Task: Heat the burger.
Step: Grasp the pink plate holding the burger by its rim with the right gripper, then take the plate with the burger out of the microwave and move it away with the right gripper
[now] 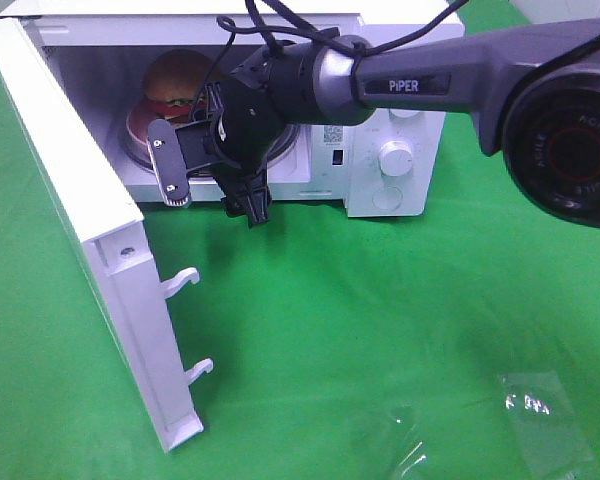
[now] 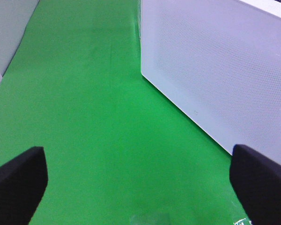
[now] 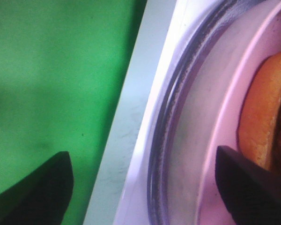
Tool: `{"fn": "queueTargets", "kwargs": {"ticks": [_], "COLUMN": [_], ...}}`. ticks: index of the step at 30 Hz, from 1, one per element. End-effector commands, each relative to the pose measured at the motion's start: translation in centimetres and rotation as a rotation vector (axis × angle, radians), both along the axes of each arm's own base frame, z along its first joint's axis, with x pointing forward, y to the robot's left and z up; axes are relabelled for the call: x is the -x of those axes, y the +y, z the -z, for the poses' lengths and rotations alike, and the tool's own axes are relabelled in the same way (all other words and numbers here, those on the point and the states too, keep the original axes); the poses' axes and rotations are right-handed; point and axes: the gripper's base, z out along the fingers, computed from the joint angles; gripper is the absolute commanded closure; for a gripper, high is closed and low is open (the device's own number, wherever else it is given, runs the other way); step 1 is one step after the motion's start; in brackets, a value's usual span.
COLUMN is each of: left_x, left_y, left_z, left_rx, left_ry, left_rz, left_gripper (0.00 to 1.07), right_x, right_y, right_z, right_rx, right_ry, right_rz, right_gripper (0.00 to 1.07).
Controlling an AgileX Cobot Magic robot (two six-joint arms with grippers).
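Burger (image 1: 177, 78) on plate (image 1: 138, 128) inside microwave (image 1: 380, 150).

Burger (image 1: 179, 78) on pink plate (image 1: 138, 122) inside microwave (image 1: 380, 150), door (image 1: 70, 200) open left; right gripper (image 1: 215, 180) at opening, jaws apart.

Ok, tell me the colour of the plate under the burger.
Pink; the plate shows best in the right wrist view.

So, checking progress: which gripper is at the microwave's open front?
The right gripper, jaws apart before the burger. The left gripper hangs over bare green cloth.
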Motion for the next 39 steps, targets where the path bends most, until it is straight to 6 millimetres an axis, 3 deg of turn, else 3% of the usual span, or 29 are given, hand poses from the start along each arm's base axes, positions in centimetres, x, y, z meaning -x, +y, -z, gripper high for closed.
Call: {"fn": "queueTargets", "kwargs": {"ticks": [1,6,12,13,14,15,18,20,21,22,23,24,27,39], "left_x": [0.2,0.2,0.2,0.2,0.2,0.2,0.2,0.2,0.2,0.2,0.2,0.2,0.2,0.2], "left_y": [0.0,0.0,0.0,0.0,0.0,0.0,0.0,0.0,0.0,0.0,0.0,0.0,0.0,0.0], "left_z": [0.0,0.0,0.0,0.0,0.0,0.0,0.0,0.0,0.0,0.0,0.0,0.0,0.0,0.0], "left_rx": [0.000,-0.002,-0.002,-0.002,-0.002,-0.002,-0.002,-0.002,-0.002,-0.002,-0.002,-0.002,-0.002,-0.002], "left_ry": [-0.026,-0.026,-0.026,-0.026,-0.026,-0.026,-0.026,-0.026,-0.026,-0.026,-0.026,-0.026,-0.026,-0.026], "left_rz": [-0.005,-0.006,-0.006,-0.006,-0.006,-0.006,-0.006,-0.006,-0.006,-0.006,-0.006,-0.006,-0.006,-0.006], "left_gripper": [0.08,0.08,0.08,0.08,0.08,0.08,0.08,0.08,0.08,0.08,0.08,0.08,0.08,0.08], "right_x": [-0.3,-0.3,-0.3,-0.3,-0.3,-0.3,-0.3,-0.3,-0.3,-0.2,-0.2,-0.2,0.1,1.0], "right_y": [0.4,0.6,0.6,0.6,0.6,0.6,0.5,0.5,0.5,0.6,0.6,0.5,0.4,0.4], "right_z": [0.4,1.9,2.3,2.3,2.3,2.3,2.4,1.7,1.7,1.3,1.3,0.9,0.2,-1.5], "right_rx": [-0.016,-0.023,-0.018,-0.018,-0.018,-0.016,-0.016,-0.044,-0.044,-0.056,-0.056,-0.060,-0.071,-0.033], "right_ry": [-0.003,0.025,0.032,0.032,0.032,0.034,0.036,0.040,0.040,0.043,0.043,0.053,0.079,0.105], "right_rz": [0.004,0.011,0.012,0.012,0.012,0.013,0.016,0.043,0.043,0.054,0.054,0.066,0.085,0.093], "right_gripper": [0.29,0.31,0.36,0.43,0.43,0.52,0.57,0.81,0.81,0.91,0.91,1.00,1.07,1.07]}}
